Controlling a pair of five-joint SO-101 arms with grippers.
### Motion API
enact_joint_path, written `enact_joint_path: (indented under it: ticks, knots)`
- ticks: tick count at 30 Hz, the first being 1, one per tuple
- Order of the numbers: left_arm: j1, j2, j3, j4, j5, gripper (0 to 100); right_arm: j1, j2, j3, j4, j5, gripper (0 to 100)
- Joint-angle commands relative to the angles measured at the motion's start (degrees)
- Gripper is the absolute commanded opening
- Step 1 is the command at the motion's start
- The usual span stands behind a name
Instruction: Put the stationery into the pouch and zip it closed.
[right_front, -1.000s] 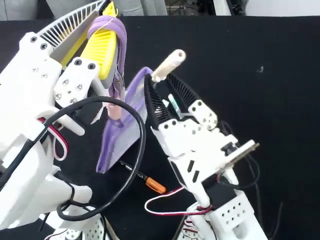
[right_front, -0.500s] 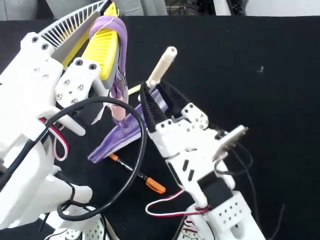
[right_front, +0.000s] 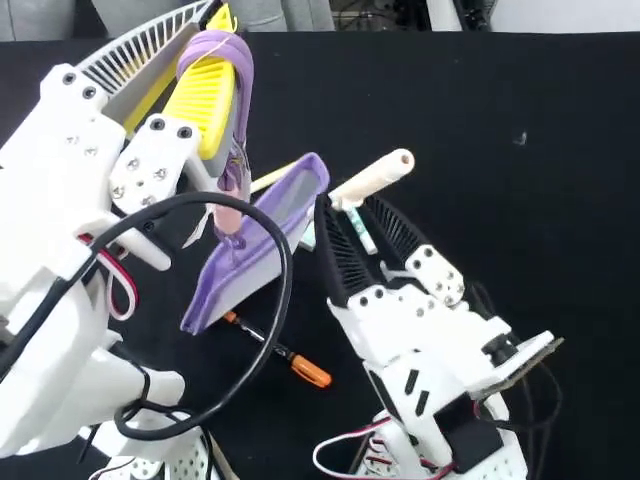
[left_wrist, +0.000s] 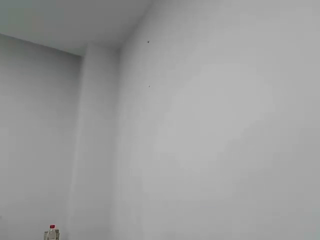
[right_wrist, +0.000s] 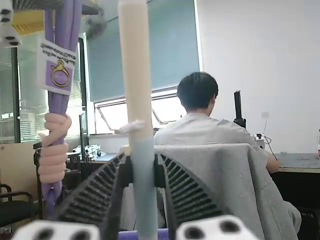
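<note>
The room has a white wall (left_wrist: 210, 130), large window (right_wrist: 172, 45), black table (right_front: 520, 90).

The lower barrel of the pen (right_front: 375, 177) is visible at the fingers of the right gripper (right_front: 350, 207); in the right wrist view its upper end is cut off by the picture's edge. The orange-tipped pen (right_front: 310, 372) is partly covered by the pouch (right_front: 255, 245) and crossed by a black cable (right_front: 285, 270). The yellow pencil (right_front: 272, 178) is largely hidden behind the pouch. The zipper's state cannot be determined.

Bright even light; window (right_wrist: 165, 45) backlight, rt wrist
</note>
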Motion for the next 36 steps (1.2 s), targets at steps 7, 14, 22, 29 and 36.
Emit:
enact_joint_path:
  ticks: [7,14,22,29,36]
  knots:
    - [-0.3,-0.3,-1.1,1.6,0.5,3,-0.8,-0.5,0.0,-5.8,0.3,1.1]
    - [-0.3,-0.7,-1.1,1.8,0.5,3,-4.4,3.9,5.7,-13.4,-0.4,1.1]
    - [-0.4,-0.7,-1.1,1.7,0.5,3,-4.4,8.2,6.8,-10.4,-0.3,1.1]
    - [-0.4,-0.7,-1.1,1.7,0.4,3,-4.3,12.9,7.5,-2.5,-0.3,3.2]
    - [-0.4,-0.7,-1.1,1.7,0.4,3,-4.4,12.0,6.5,-1.2,-0.4,30.7]
